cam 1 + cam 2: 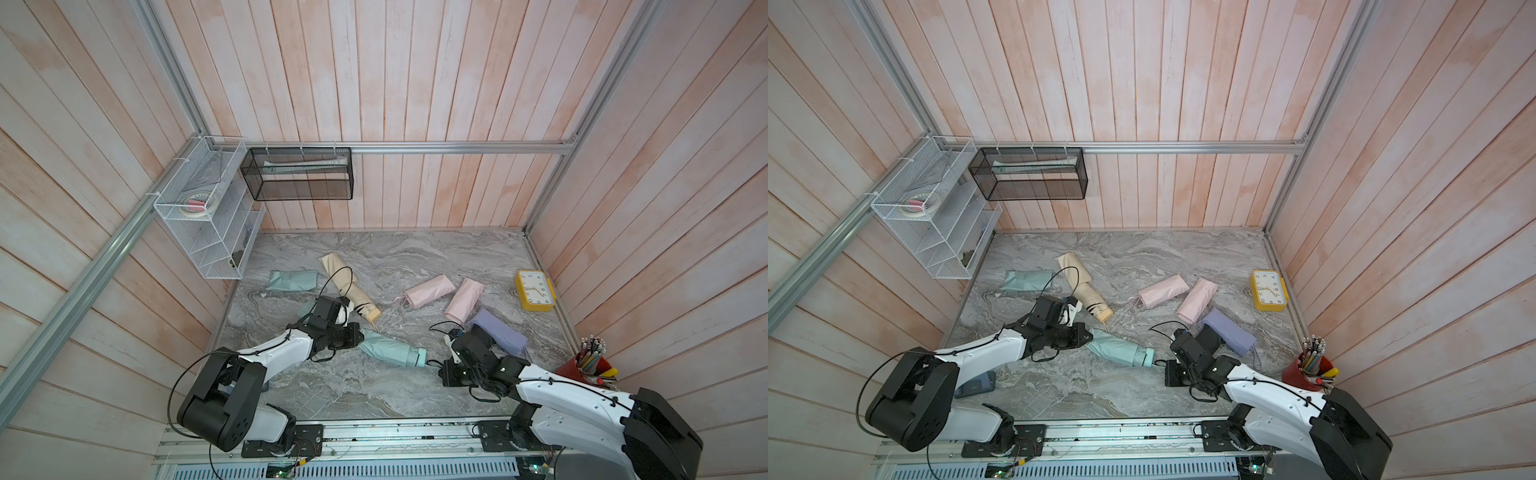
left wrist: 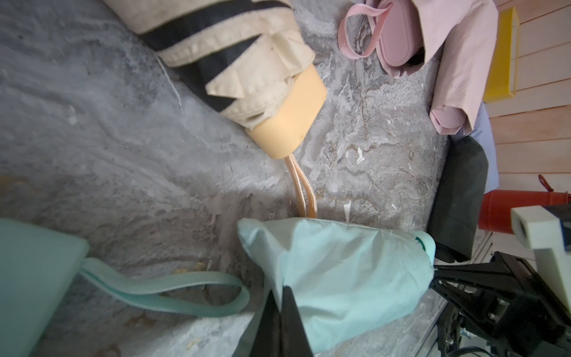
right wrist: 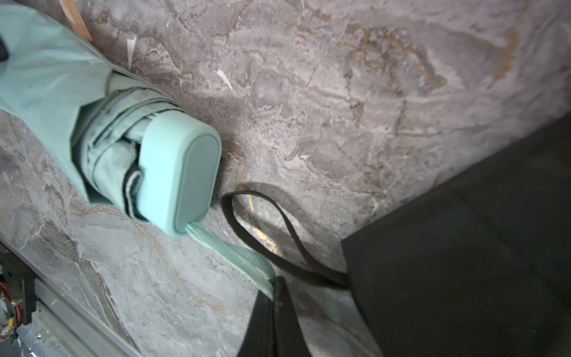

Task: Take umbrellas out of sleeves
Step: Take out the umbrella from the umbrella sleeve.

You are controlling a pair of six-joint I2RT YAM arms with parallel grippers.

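Mint umbrella (image 1: 417,356): pleated mint roll w/ stubby rounded handle, mostly inside mint sleeve (image 1: 384,347); handle end + a few pleats poking out of sleeve mouth.
Location: flat on marble tbl (image 1: 415,257), front-centre, btw the two grippers.
L gripper (image 2: 279,293): jaws pinched tight on sleeve's closed end, fabric bunched there.
R gripper (image 3: 275,287): jaws clamped on mint strap (image 3: 234,253) coming off the handle; strap drawn fairly straight.
Axis: long axis across tbl, L to R, slightly slanted; handle toward R gripper and nearer front rail, closed sleeve end toward L gripper, a bit farther back.
R wrist cam only: handle's end face, dark lining edge among pleats, black strap (image 3: 321,277) looping just beside handle, black sleeve (image 3: 463,247) close by.
L wrist cam only: second mint handle (image 2: 34,278) w/ loose strap lying near sleeve; cream umbrella (image 2: 278,117) cord reaching sleeve's edge, touching or tucked under – can't tell.
Both top views: whole layout – cream umbrella partly out of cream sleeve (image 1: 332,264), flat mint pouch (image 1: 292,280) beside it, pink bundle (image 1: 428,291), second pink bundle (image 1: 464,300), lavender bundle (image 1: 498,332), yellow clock (image 1: 535,291), red pen cup (image 1: 582,368).
In a top view: dark flat slab (image 1: 976,384) beside L arm base.
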